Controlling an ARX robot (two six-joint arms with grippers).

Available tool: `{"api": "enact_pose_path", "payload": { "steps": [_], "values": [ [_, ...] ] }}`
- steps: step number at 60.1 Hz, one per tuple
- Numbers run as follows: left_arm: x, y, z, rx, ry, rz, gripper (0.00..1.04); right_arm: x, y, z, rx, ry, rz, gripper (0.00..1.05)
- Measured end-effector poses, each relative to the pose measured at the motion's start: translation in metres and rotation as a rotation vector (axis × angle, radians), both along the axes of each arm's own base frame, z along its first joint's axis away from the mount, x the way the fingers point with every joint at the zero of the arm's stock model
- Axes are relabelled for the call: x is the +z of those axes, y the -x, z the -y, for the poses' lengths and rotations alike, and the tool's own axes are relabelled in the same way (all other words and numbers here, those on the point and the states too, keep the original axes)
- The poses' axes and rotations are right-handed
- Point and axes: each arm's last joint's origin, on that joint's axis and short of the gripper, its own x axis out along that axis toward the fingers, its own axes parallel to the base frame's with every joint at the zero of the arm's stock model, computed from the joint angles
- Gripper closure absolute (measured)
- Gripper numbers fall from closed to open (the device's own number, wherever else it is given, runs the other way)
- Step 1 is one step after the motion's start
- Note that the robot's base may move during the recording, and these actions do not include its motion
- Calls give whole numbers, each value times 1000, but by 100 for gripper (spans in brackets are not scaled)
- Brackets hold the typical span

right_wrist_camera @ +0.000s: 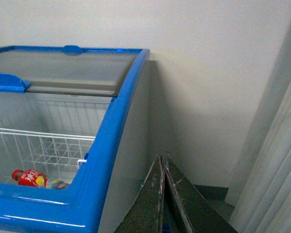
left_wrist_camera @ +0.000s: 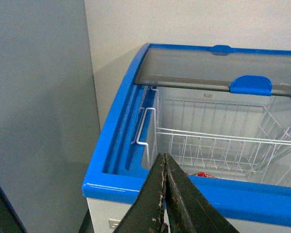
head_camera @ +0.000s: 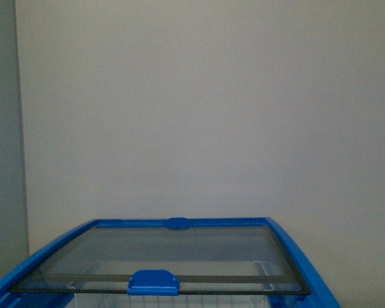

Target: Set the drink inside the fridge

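The fingers of the left gripper are seen pressed together, with nothing between them. Those of the right gripper are likewise closed tip to tip. No object is seen held there, though a small blue fleck low between them cannot be made out.

The left gripper is held just outside the near blue rim of the fridge, toward its left corner. The right gripper is held outside the cabinet's right wall, below the rim. Neither arm is shown in the front view.

Inside, a drink, a bottle with a red label, is seen lying on its side low in the fridge, close to the near wall. Whether it lies under the white wire basket or just in front of it cannot be told. The glass lid is slid toward the back, so the near part of the opening is left uncovered. Its blue handle is untouched by either gripper.

The placing itself is judged to be done, since a drink is already within and both grippers are empty and outside the cabinet. At most, the lid may remain to be drawn shut.
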Motion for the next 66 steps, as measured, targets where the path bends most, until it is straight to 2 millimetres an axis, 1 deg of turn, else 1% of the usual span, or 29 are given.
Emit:
{"api": "enact_pose_path", "payload": {
  "steps": [4, 8, 36, 38, 40, 42, 61, 65, 66],
  "values": [
    [0, 0, 0, 0, 0, 0, 102, -5, 6, 0, 0, 0, -35, 102],
    [0, 0, 0, -1, 0, 0, 102, -3, 9, 0, 1, 0, -8, 102],
    [0, 0, 0, 0, 0, 0, 102, -3, 10, 0, 0, 0, -3, 102],
    [0, 0, 0, 0, 1, 0, 101, -3, 10, 0, 0, 0, -3, 101],
    [0, 0, 0, 0, 0, 0, 97, -3, 10, 0, 0, 0, -3, 97],
    [0, 0, 0, 0, 0, 0, 89, -3, 10, 0, 0, 0, -3, 88],
    [0, 0, 0, 0, 0, 0, 21, -3, 10, 0, 0, 0, -3, 23],
    [0, 0, 0, 0, 0, 0, 8, -3, 10, 0, 0, 0, -3, 10],
    [0, 0, 0, 0, 0, 0, 7, -3, 10, 0, 0, 0, -3, 8]
  ]
}}
